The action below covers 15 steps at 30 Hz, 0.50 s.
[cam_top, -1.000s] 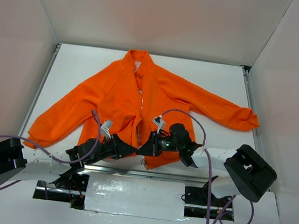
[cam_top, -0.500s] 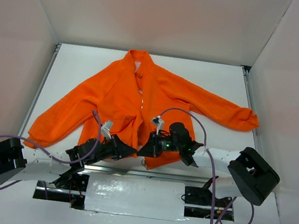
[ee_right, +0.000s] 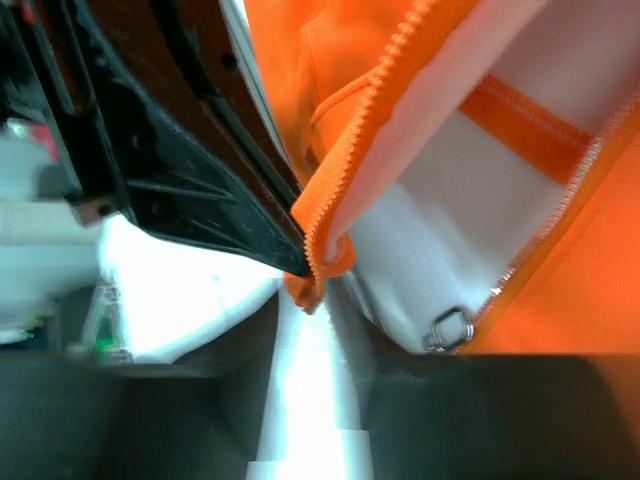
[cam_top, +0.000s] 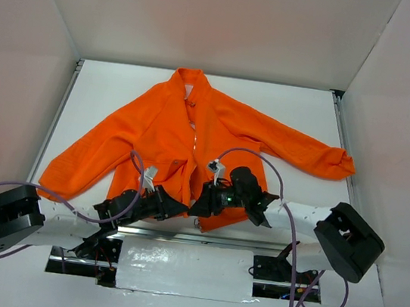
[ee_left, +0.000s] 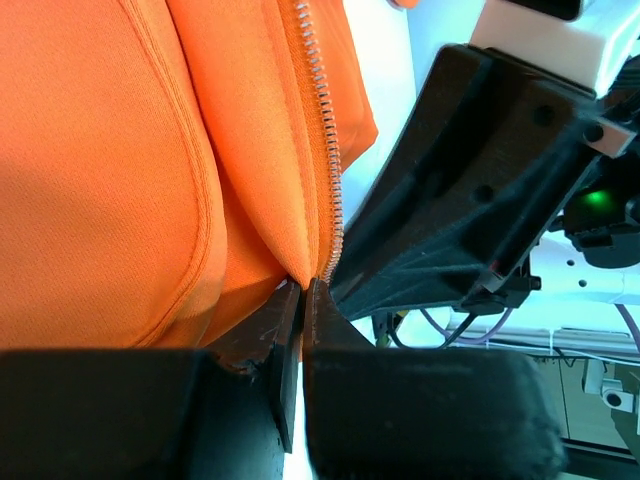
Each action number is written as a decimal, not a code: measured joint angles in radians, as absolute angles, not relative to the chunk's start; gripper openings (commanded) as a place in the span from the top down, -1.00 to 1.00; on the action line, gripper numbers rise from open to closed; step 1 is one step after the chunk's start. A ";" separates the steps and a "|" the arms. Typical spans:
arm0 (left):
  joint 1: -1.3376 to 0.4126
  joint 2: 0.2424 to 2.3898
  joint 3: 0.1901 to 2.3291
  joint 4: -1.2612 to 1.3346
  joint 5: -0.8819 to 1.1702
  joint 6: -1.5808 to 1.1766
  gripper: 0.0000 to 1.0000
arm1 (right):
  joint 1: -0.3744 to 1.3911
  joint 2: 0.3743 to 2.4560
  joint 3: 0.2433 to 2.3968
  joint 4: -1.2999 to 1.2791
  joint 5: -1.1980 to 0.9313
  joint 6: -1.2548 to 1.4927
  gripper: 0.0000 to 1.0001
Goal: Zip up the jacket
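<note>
The jacket [cam_top: 191, 140], a single bright orange one, lies flat on the white table [cam_top: 295, 109] with its collar toward the far wall. Its two sleeves [cam_top: 86, 160] are spread to either side. Plain white walls [cam_top: 209, 17] box the table in on three sides. Two arms reach in from the near edge, the left arm [cam_top: 117, 210] and the right arm [cam_top: 295, 216]. They meet at the jacket's bottom hem by the front opening, so close that each black wrist blocks part of the other's wrist view. Two purple cables [cam_top: 261, 161] loop above them, one per arm, the right one arching over the jacket's lower front. The pale zipper [ee_left: 328, 150] is undone at the bottom, and one small metal ring pull [ee_right: 452, 327] sits at the foot of a row of teeth. The left jaws are pressed together on the hem corner under one row of zipper teeth. The right jaws stand a little apart, with the tip of the same toothed edge hanging in the gap; whether they touch it I cannot tell.
</note>
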<state>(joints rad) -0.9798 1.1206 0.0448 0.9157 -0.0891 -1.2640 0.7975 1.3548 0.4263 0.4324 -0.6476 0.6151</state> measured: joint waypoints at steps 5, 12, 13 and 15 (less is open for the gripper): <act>-0.981 1.077 0.098 0.773 -0.114 -1.262 1.00 | 0.798 1.281 0.450 0.308 -0.549 0.603 -0.11; -0.981 1.013 0.183 0.570 -0.180 -1.262 1.00 | 0.798 1.182 0.582 0.007 -0.323 0.563 -0.13; -0.981 1.008 0.187 0.542 -0.190 -1.264 1.00 | 0.799 1.183 0.596 -0.037 -0.287 0.559 -0.13; -0.982 1.000 0.188 0.485 -0.210 -1.268 1.00 | 0.802 1.184 0.609 -0.110 -0.224 0.555 -0.13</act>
<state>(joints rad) -0.9821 1.0000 0.1883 0.4847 -0.2100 -1.2678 0.8017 1.1843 0.6090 -0.1101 -0.2237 0.5549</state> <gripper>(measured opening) 0.141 0.565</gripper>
